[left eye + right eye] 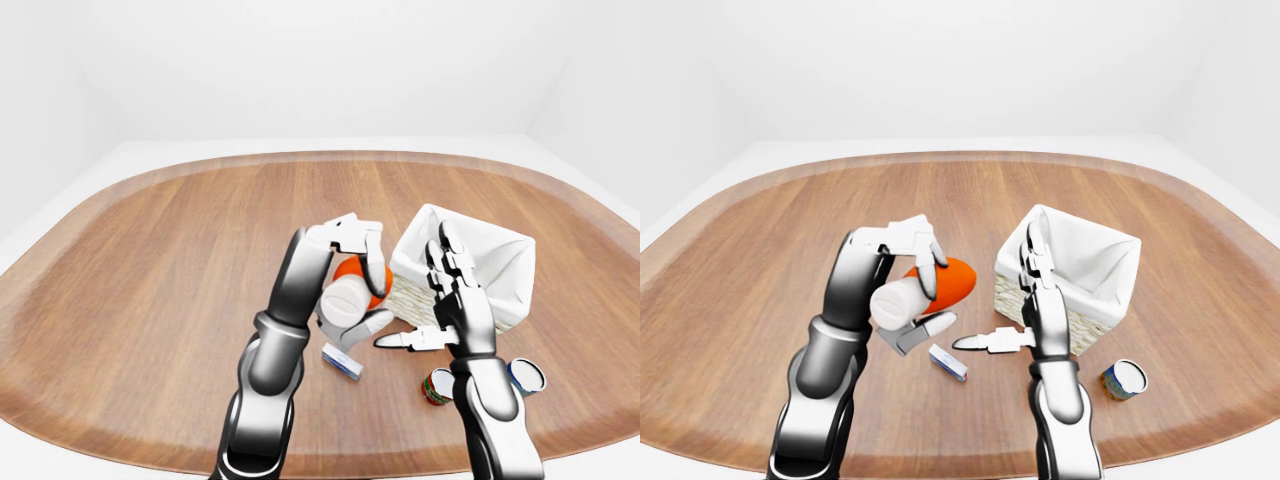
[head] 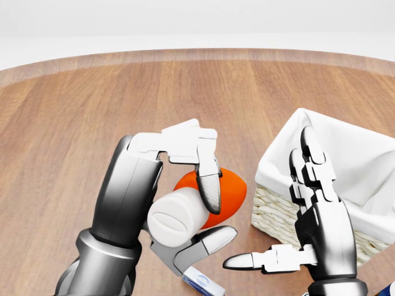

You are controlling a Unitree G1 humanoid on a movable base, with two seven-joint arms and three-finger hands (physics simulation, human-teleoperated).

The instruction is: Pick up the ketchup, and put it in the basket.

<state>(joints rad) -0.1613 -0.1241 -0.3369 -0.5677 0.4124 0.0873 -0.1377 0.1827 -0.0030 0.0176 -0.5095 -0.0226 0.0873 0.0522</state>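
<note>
The left hand (image 2: 185,203) is gripping the ketchup (image 2: 213,196), an orange-red bottle with a white cap facing the camera in the head view. Its fingers (image 2: 208,179) are clamping over the top of the bottle while the thumb is pressing from beneath, and the bottle is lying on its side in the grip, raised off the bench (image 2: 185,98). In the head view the bottle is sitting just left of the basket (image 2: 345,154), not yet over its opening. No label or writing is showing on the bottle.

The right hand (image 2: 308,234) is hanging beside the basket's near-left corner with its fingers spread apart, two pointing up and the thumb sticking out to the left, holding nothing.

The basket is woven, with a white cloth lining. A small white and blue box (image 1: 948,362) is lying on the wood below the two hands; its print is too small to read. In the right-eye view a can (image 1: 1123,379) is lying right of the right arm, its label unreadable. In the left-eye view a red and green can (image 1: 436,387) is showing beside that arm.
</note>
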